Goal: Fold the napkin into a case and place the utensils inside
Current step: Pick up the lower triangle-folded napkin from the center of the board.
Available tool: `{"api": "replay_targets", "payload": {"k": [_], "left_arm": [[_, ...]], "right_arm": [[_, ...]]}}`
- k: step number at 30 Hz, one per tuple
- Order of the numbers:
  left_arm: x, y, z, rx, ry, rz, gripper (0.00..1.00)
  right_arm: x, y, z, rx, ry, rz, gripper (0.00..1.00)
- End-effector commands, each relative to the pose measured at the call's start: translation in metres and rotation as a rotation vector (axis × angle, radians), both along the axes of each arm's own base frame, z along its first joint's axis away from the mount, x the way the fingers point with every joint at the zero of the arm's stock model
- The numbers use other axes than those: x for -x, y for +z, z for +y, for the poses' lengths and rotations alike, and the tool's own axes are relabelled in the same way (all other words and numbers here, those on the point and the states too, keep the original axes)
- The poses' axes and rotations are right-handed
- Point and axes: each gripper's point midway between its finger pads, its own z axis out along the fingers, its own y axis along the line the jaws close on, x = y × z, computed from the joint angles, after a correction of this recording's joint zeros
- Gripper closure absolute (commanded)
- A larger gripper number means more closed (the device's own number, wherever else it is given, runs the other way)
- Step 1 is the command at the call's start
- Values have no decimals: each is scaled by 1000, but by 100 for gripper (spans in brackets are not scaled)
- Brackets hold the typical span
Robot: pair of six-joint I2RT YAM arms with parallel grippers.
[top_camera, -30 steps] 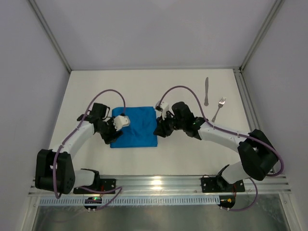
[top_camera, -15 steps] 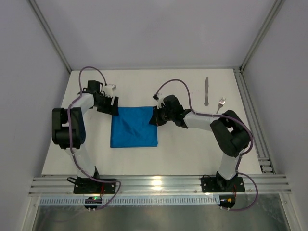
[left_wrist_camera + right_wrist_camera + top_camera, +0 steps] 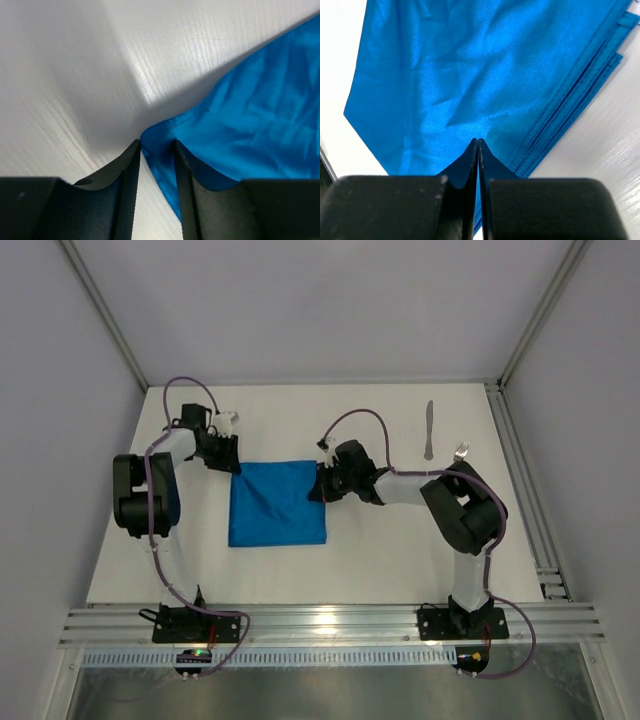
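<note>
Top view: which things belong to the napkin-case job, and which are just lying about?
Job:
- napkin
- knife
- fork, only its head shows
- left gripper, open, straddling one napkin corner
- right gripper, shut on another corner

Not the job:
- table
- metal rail
- purple cables
These are fixtures, not loose items.

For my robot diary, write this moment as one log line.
napkin: folded, flat | left gripper: open around corner | right gripper: shut on napkin

fork (image 3: 461, 450): handle hidden behind right arm (image 3: 460, 508) | napkin (image 3: 470, 75): cropped by wrist views' edges
</note>
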Motion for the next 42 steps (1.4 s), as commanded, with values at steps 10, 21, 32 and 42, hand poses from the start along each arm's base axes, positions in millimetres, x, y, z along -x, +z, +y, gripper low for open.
{"api": "replay_targets", "payload": {"k": [10, 21, 32, 42], "left_arm": [[3, -10, -2, -5, -85, -2, 51], [4, -11, -4, 12, -87, 40, 73], [19, 22, -13, 23, -240, -101, 100], [43, 39, -14, -103, -401, -252, 100]], "right_arm": [[-14, 22, 10, -75, 23, -53, 96], [-5, 32, 22, -144, 44, -13, 96], [-16, 22, 34, -154, -24, 44, 96], [-9, -18, 10, -81, -180, 193, 96]]}}
